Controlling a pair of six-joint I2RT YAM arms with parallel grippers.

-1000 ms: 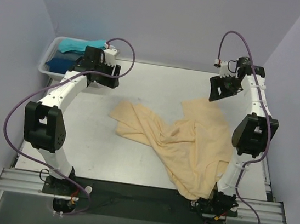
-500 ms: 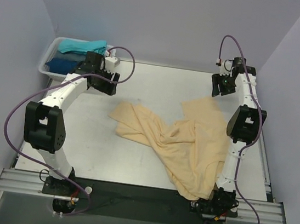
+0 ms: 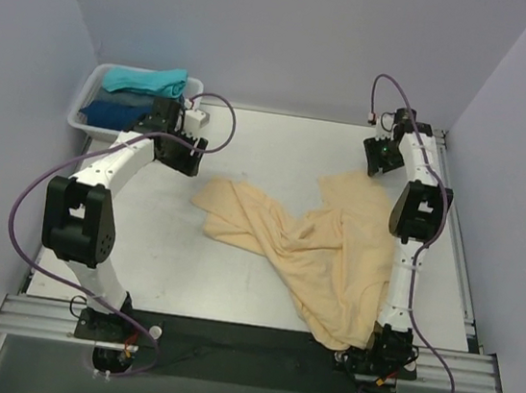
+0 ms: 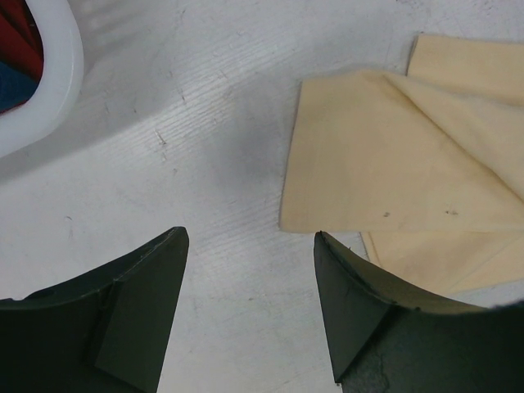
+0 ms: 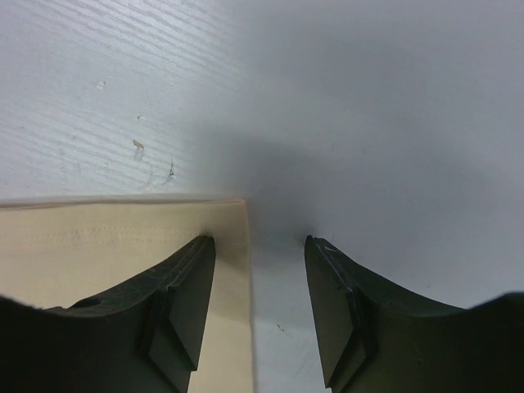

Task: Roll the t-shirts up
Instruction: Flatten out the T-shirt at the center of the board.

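A: Beige t-shirt (image 3: 333, 254), state?
B: Unrolled, crumpled. It sprawled on the table (image 3: 279, 150) from the middle to the near right edge, loose folds all through.
A: Edges?
B: Left flap lay flat, doubled over. Far corner lay flat too, stitched hem showing.
A: The rest?
B: In the white basket (image 3: 78, 106), far left corner. Teal t-shirt (image 3: 145, 79) sat bundled at the far end, dark blue t-shirt (image 3: 109, 114) nearer, a grey-blue one between them. Some red cloth (image 4: 16, 37) showed inside the rim, shape unclear.

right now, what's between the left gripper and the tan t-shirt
Only bare table, as the left wrist view shows; the open left gripper sits just short of the tan t-shirt.
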